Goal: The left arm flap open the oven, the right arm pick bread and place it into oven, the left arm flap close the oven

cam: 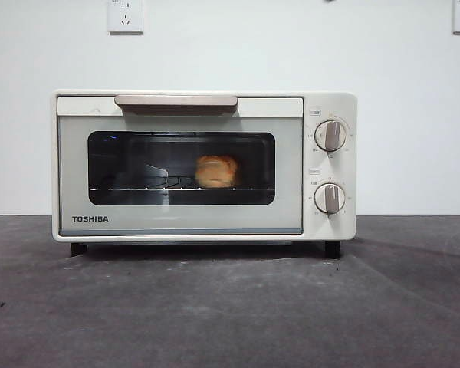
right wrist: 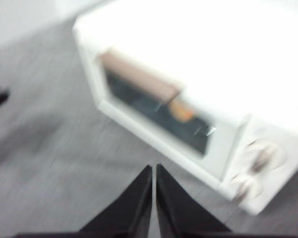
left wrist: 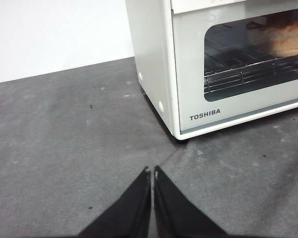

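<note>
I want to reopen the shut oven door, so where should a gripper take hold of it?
Grip the beige bar handle along the top edge of the cream-white boxy toaster oven, coming from the front and slightly above. It stands proud of the shut door, spanning its middle, so the jaws can likely hook it.

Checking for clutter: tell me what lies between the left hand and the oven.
Nothing but bare grey table. The left wrist view shows the shut left hand short of the oven, apart from it.

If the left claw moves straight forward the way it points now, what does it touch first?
Probably the oven, near its lower front corner. The shut left claw has only bare table ahead before it, though depth is unclear.
</note>
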You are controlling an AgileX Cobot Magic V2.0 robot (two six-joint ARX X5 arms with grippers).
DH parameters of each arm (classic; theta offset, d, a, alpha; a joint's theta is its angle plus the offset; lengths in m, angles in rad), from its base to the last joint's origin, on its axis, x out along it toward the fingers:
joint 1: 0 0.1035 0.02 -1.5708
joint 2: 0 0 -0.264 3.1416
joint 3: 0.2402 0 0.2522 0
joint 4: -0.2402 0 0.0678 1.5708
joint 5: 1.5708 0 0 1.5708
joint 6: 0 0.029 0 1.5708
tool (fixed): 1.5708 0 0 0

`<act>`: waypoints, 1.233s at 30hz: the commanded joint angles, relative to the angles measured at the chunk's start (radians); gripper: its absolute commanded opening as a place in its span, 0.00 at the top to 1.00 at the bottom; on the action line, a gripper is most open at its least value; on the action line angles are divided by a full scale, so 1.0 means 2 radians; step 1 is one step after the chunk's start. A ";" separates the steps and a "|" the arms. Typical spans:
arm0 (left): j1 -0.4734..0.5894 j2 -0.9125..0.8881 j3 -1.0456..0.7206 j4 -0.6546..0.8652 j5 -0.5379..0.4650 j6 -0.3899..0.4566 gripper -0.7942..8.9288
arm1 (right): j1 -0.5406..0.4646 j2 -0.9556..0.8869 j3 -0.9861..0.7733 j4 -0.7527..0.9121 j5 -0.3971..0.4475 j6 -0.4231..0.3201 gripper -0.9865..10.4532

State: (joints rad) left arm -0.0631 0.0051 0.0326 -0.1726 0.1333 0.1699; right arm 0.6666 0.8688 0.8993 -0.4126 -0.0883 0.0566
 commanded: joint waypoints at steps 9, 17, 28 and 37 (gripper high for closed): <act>0.000 -0.001 -0.009 0.005 0.000 -0.001 0.90 | -0.186 -0.162 -0.170 0.154 -0.011 -0.021 0.91; 0.000 -0.001 -0.009 0.005 0.000 -0.001 0.90 | -0.278 -0.299 -0.303 0.217 -0.008 -0.021 0.91; 0.000 -0.001 -0.009 0.005 0.000 -0.001 0.90 | -0.315 -0.397 -0.389 0.217 -0.007 -0.019 0.91; 0.000 -0.001 -0.009 0.005 0.000 -0.001 0.90 | -0.315 -0.414 -0.435 0.217 -0.008 -0.015 0.91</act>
State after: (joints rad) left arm -0.0631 0.0051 0.0326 -0.1726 0.1333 0.1699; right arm 0.0372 0.0460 0.0357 0.0101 -0.1047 0.0227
